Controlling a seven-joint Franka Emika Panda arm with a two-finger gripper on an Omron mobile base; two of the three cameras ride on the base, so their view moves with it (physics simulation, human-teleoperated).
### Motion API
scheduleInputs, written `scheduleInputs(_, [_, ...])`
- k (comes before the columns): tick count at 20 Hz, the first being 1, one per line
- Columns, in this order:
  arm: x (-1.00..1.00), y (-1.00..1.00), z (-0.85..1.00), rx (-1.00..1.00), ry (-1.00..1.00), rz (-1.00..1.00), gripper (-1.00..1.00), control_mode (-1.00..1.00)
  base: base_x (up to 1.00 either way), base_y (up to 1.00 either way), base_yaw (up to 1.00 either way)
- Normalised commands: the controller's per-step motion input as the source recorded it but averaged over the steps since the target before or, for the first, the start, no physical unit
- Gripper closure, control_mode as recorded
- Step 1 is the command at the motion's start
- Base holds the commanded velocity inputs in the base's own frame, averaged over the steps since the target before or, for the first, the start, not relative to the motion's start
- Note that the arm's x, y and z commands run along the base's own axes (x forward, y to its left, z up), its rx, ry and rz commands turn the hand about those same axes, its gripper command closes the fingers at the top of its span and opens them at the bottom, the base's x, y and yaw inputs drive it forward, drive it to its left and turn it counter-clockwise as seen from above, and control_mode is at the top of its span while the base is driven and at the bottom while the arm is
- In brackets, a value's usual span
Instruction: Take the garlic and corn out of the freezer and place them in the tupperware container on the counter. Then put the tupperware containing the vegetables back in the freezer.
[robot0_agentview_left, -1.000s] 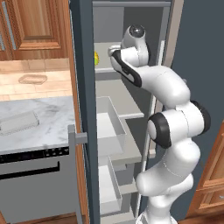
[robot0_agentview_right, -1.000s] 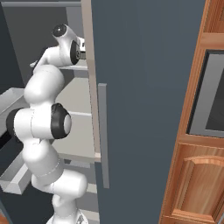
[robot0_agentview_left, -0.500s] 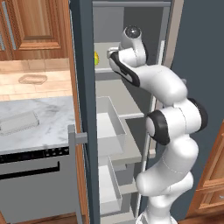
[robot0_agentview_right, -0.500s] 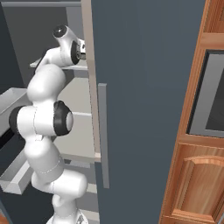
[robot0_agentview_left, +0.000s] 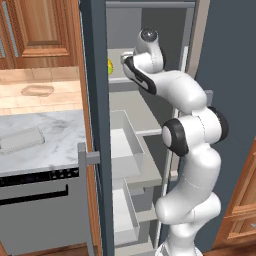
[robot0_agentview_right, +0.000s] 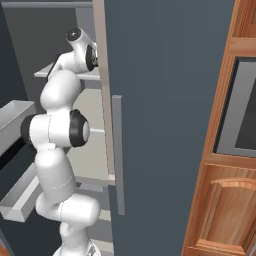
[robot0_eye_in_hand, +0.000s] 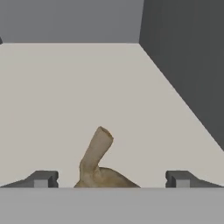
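In the hand view the garlic (robot0_eye_in_hand: 97, 166), a brownish-tan bulb with a stalk pointing up, lies on the pale freezer shelf (robot0_eye_in_hand: 87, 96) between the two dark fingertips (robot0_eye_in_hand: 43, 179) of my gripper (robot0_eye_in_hand: 111, 179). The jaws stand wide apart, one on each side of the bulb, not touching it. From the left base view the hand reaches into the upper shelf of the freezer (robot0_agentview_left: 95, 100), and a bit of the yellow corn (robot0_agentview_left: 110, 66) shows at the shelf's left. The tupperware container (robot0_agentview_left: 37, 90) rests on the counter (robot0_agentview_left: 45, 130) far left.
The freezer's long door (robot0_agentview_right: 165, 115) stands open at my left. Pale pull-out drawers (robot0_agentview_left: 125, 145) jut out below the shelf. A low grey appliance with a black panel (robot0_agentview_left: 40, 200) sits under the counter. Dark freezer walls (robot0_eye_in_hand: 188, 65) close the shelf on the right.
The hand has edged slightly deeper and lower into the upper shelf. The jaws have narrowed a touch but remain wide apart.
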Motion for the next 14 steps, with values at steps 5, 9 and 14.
scheduleInputs(5, [-0.06, 0.00, -0.12, 0.00, 0.00, 0.00, 1.00, -1.00, 0.00, 0.00, 0.00])
scheduleInputs(9, [-0.36, 0.00, -0.08, 0.00, 0.00, 0.00, 1.00, -1.00, 0.00, 0.00, 0.00])
scheduleInputs(14, [-0.74, 0.00, 0.00, 0.01, -0.11, -0.01, 1.00, -1.00, 0.00, 0.00, 0.00])
